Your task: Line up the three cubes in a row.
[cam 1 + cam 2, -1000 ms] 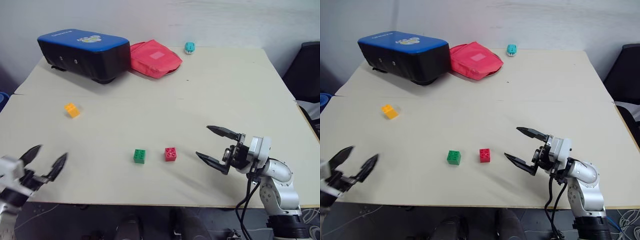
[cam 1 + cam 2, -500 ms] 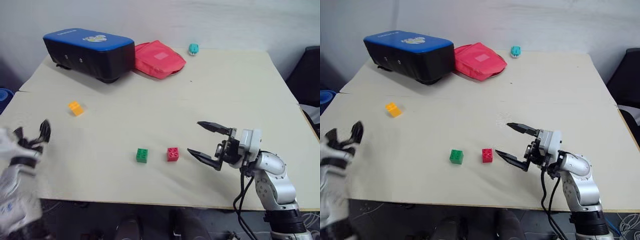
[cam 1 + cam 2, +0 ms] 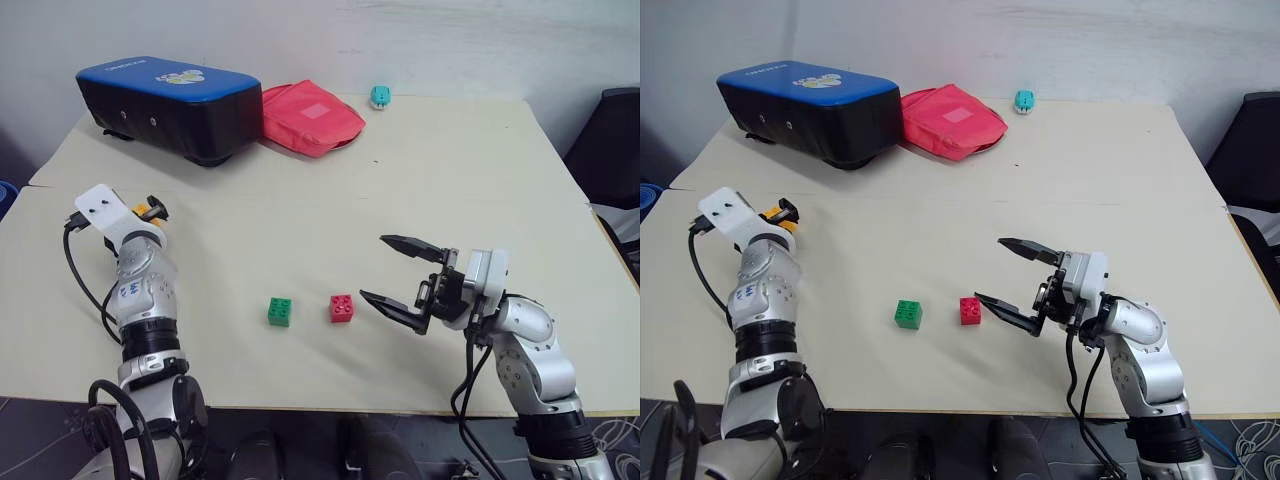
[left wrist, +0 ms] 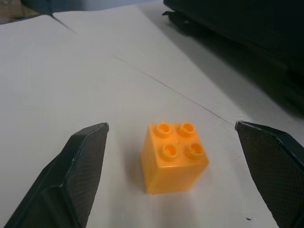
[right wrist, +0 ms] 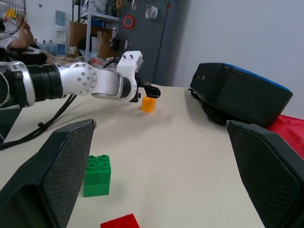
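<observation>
Left tool [image 4: 173, 180] and right tool [image 3: 400, 272], jaws wide apart.

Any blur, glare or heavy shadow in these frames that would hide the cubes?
Head views: even light, soft shadows, red cube and green cube crisp. Left wrist view: orange-yellow cube sharp, black case behind it dark. Right wrist view: near fingers soft, background sharper.
</observation>
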